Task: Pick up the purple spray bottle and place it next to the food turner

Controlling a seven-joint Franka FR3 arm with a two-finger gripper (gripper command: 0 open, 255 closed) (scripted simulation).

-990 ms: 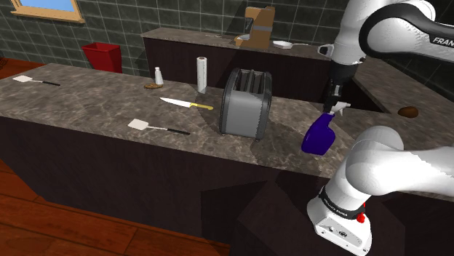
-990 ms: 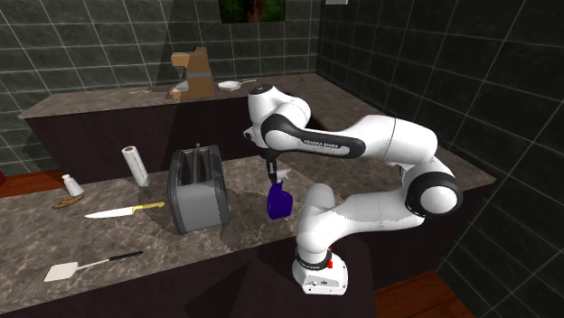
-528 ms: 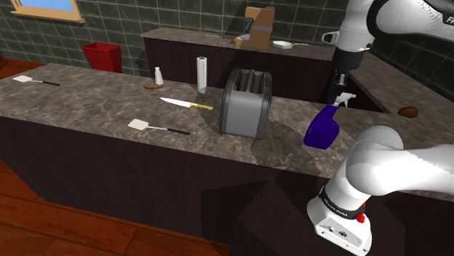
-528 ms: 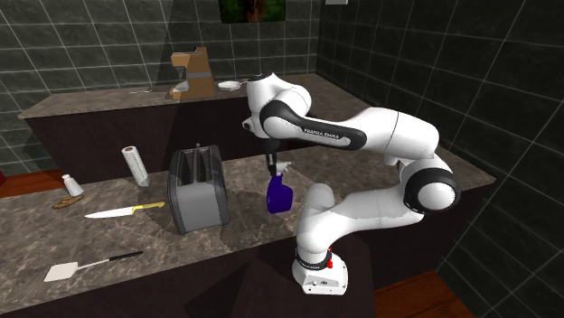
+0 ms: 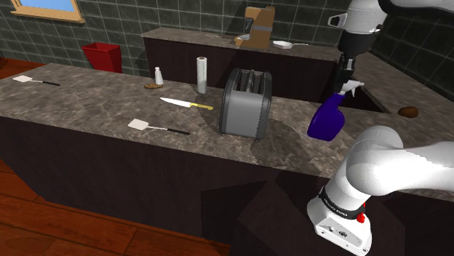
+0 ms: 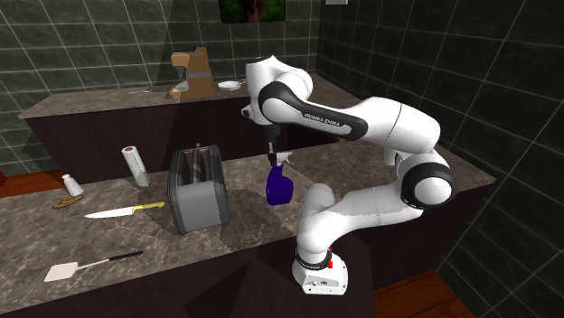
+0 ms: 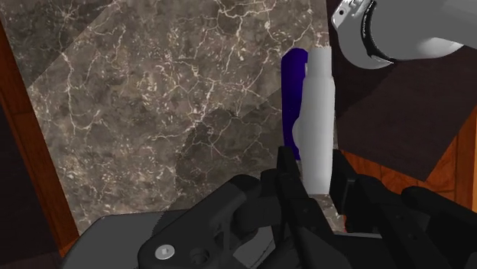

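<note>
The gripper (image 5: 348, 80) is clasping the bottle (image 5: 325, 121) by its white head, holding it tilted over the counter (image 5: 94, 102) beside the toaster (image 5: 245, 103), well apart from the turner (image 5: 145, 126).

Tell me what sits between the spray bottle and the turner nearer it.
The toaster stands between the bottle and that turner, as the shoulder view shows; the counter past it holds a knife, a paper towel roll, a small white bottle and the turners.
</note>
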